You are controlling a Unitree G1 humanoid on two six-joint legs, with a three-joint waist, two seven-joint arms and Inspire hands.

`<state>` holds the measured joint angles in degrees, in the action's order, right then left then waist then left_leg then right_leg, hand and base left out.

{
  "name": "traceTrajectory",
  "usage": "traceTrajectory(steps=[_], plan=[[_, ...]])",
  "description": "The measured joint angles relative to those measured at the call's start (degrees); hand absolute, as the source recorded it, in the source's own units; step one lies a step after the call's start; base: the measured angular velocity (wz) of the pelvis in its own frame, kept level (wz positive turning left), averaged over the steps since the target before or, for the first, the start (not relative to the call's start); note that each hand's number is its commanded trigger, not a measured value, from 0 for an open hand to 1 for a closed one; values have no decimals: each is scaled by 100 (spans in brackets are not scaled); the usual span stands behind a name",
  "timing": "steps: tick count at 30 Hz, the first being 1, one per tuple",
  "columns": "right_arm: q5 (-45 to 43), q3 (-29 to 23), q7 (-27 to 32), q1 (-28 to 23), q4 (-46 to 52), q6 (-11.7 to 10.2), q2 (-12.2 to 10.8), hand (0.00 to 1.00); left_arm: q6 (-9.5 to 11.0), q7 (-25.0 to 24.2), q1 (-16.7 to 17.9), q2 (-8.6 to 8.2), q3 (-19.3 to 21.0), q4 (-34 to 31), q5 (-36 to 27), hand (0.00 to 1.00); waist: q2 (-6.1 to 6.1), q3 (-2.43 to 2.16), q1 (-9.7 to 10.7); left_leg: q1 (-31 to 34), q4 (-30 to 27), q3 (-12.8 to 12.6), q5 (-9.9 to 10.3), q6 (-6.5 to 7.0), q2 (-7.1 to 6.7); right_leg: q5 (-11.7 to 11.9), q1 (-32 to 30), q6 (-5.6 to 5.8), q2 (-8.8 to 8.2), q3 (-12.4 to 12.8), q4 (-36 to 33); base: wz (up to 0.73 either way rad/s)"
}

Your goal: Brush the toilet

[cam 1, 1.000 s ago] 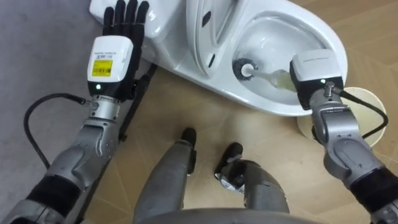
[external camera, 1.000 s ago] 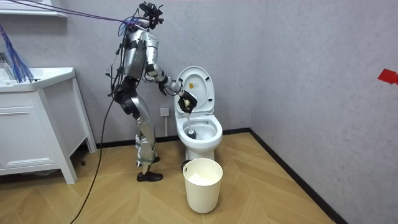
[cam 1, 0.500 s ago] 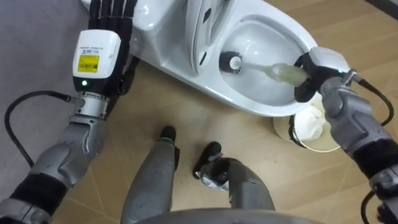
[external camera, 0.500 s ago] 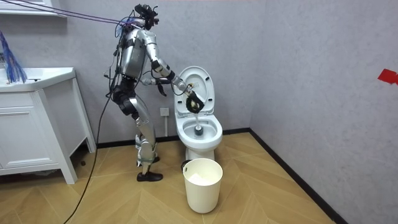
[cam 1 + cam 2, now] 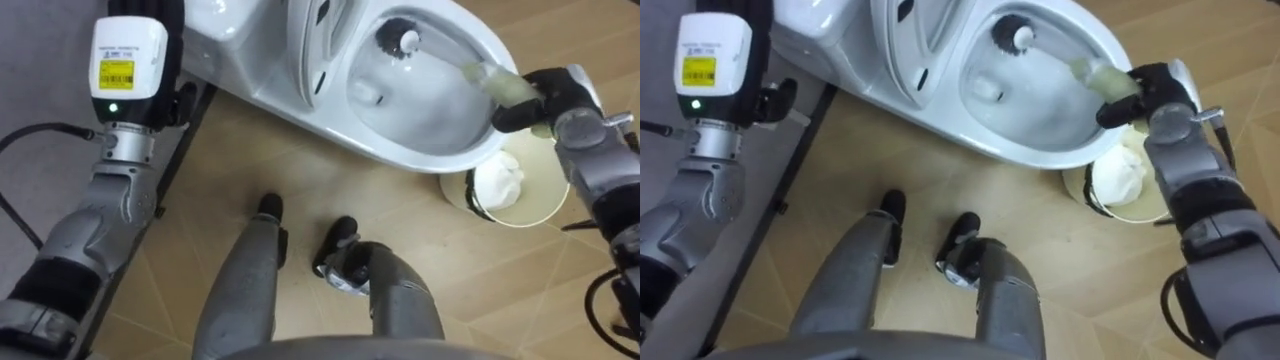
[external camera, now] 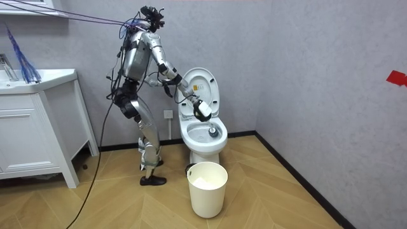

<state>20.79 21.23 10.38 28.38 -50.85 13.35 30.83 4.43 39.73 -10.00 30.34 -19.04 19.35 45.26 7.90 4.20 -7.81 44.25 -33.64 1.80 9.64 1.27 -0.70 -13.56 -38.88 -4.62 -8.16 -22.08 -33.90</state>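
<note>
The brush head (image 5: 400, 38) is now sitting further across the bowl than a moment ago, having slid from the middle toward the room view's right, and the right hand (image 5: 553, 95) is reaching further out over the toilet (image 5: 420, 160) with it. That hand is curling tightly round the pale handle of the brush (image 5: 497, 83), just past the bowl's rim, with the dark head down inside against the far wall of the bowl. The lid (image 5: 310, 50) is standing up. The left hand (image 5: 128, 60) is hovering beside the tank; its fingers are running out of the picture, so I cannot tell how they are set. The robot is standing upright at the toilet's side, leaning its arm in. A white bin (image 5: 510, 190) is sitting on the floor just beside the bowl, below the right wrist.
</note>
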Motion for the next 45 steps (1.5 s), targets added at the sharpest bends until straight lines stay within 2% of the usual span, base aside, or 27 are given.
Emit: traceTrajectory(steps=[2, 5, 7, 10, 11, 12, 13, 15, 16, 18, 19, 21, 23, 26, 28, 31, 33, 36, 37, 38, 41, 43, 45], plan=[[189, 0, 71, 7, -107, 0, -1, 100, -71, 0, -63, -2, -2, -13, 52, 0, -48, 33, 61, 104, -72, -5, -6, 15, -24, -47, -72, -4, -75, -84, -102, 18], [77, -1, 90, 111, -329, 0, -22, 100, -180, -28, -111, -43, 6, -17, 226, 0, -61, 42, 55, 155, -94, -12, -24, 44, -67, -69, -166, -2, -142, -76, -214, 8], [-309, 1, 83, 110, -345, -1, -23, 100, -214, -70, -108, -56, 3, -11, 282, 0, -62, 42, 53, 145, -103, -6, -28, 51, -97, -94, -172, 7, -182, -77, -270, 5], [-1499, 45, 58, 111, -461, -181, -26, 100, -310, -185, -123, -89, -35, 1, 389, 0, -99, 46, -38, 139, -153, 0, -11, 76, -92, -94, -154, 14, -176, -71, -286, 0], [-2021, 82, 58, 112, -459, -253, -26, 100, -324, -232, -116, -110, -38, 1, 394, 0, -151, 47, -54, 133, -164, 7, -4, 84, -94, -92, -132, 19, -174, -78, -291, 5], [-2590, 184, 61, 130, -460, -321, -29, 100, -355, -298, -119, -186, -46, 6, 371, 0, -258, 51, -68, 122, -162, 25, 4, 93, -100, -91, -80, 26, -178, -134, -278, 9], [-2859, 251, 62, 139, -457, -350, -32, 100, -378, -329, -124, -228, -64, 20, 371, 0, -308, 45, -72, 115, -168, 35, 7, 99, -104, -93, -63, 28, -186, -156, -277, 6], [-3790, 615, 34, 152, -462, -382, -134, 100, -434, -444, -187, -301, -229, 84, 376, 0, -492, 42, -247, 73, -175, 36, 13, 105, -104, -95, -15, 34, -181, -161, -266, 0], [-4056, 716, 21, 152, -469, -354, -181, 100, -441, -459, -189, -305, -271, 84, 378, 0, -542, 42, -284, 63, -170, 37, 12, 104, -108, -95, -3, 35, -181, -165, -266, 0], [-4659, 980, 111, 142, -600, -185, -404, 100, -454, -492, -153, -344, -386, 109, 368, 0, -690, 39, -407, 30, -160, 58, 12, 104, -104, -95, 48, 35, -174, -191, -239, 7], [-4957, 1036, 209, 125, -663, -49, -527, 100, -470, -509, -136, -417, -462, 111, 368, 0, -824, 28, -449, 13, -152, 98, 10, 102, -105, -87, 103, 40, -163, -241, -184, 9], [-5480, 1037, 258, 105, -632, 77, -580, 100, -468, -511, -117, -502, -539, 113, 361, 0, -903, -1, -515, 3, -134, 93, 9, 101, -108, -87, 105, 41, -165, -238, -179, 3], [-6001, 1076, 220, 32, -391, 232, -636, 100, -451, -510, -110, -652, -571, 110, 378, 0, -1008, -61, -516, -7, -123, 150, 22, 80, -90, -46, 208, 32, -71, -320, -13, 2], [-6698, 1136, 24, -175, 289, 517, -752, 100, -368, -508, -54, -692, -554, 67, 379, 0, -1033, -77, -545, -118, -51, 161, 48, 31, 11, 41, 372, -2, 88, -326, 238, -10], [-6998, 1193, -180, -316, 701, 697, -767, 100, -299, -483, -42, -684, -540, 29, 373, 0, -1033, -87, -546, -202, 38, 176, 43, 0, 30, 62, 466, -11, 142, -336, 359, -3], [-7522, 1377, -578, -405, 1310, 983, -767, 100, -184, -385, 2, -683, -536, -92, 378, 0, -1028, -135, -555, -239, 95, 140, 49, -31, 88, 94, 497, -39, 215, -310, 435, -8], [-8186, 1446, -990, -567, 1881, 1058, -768, 100, -81, -374, 13, -688, -512, -135, 390, 0, -1026, -157, -559, -321, 53, 136, 59, -53, 114, 102, 577, -49, 240, -316, 450, -11], [-8552, 1454, -1353, -899, 2455, 1122, -752, 100, -21, -355, 171, -693, -393, -316, 379, 0, -979, -259, -558, -388, 51, 141, 64, -61, 132, 101, 678, -51, 280, -320, 553, -4], [-8696, 1454, -1519, -1103, 2790, 1151, -702, 100, -17, -303, 225, -685, -363, -427, 379, 0, -943, -317, -550, -401, 73, 148, 65, -62, 143, 100, 725, -55, 312, -331, 636, 0], [-8824, 1452, -1651, -1234, 3002, 1154, -689, 100, 2, -232, 257, -669, -352, -481, 376, 0, -899, -349, -533, -451, 137, 141, 72, -81, 156, 105, 758, -62, 329, -331, 676, 0], [-8858, 1443, -1756, -1367, 3157, 1154, -617, 100, 167, -126, 344, -641, -298, -423, 363, 0, -880, -350, -524, -550, 202, 134, 87, -105, 172, 118, 868, -63, 340, -340, 715, 0], [-8782, 1430, -1729, -1349, 3110, 1153, -602, 100, 189, 38, 342, -600, -307, -284, 296, 0, -863, -339, -522, -579, 212, 111, 87, -106, 181, 116, 879, -62, 333, -342, 735, 0], [-8354, 1310, -1502, -1332, 2939, 1116, -587, 100, 207, 161, 375, -496, -316, -234, 250, 0, -788, -316, -520, -594, 239, 105, 87, -105, 181, 116, 876, -61, 325, -341, 718, 0]])
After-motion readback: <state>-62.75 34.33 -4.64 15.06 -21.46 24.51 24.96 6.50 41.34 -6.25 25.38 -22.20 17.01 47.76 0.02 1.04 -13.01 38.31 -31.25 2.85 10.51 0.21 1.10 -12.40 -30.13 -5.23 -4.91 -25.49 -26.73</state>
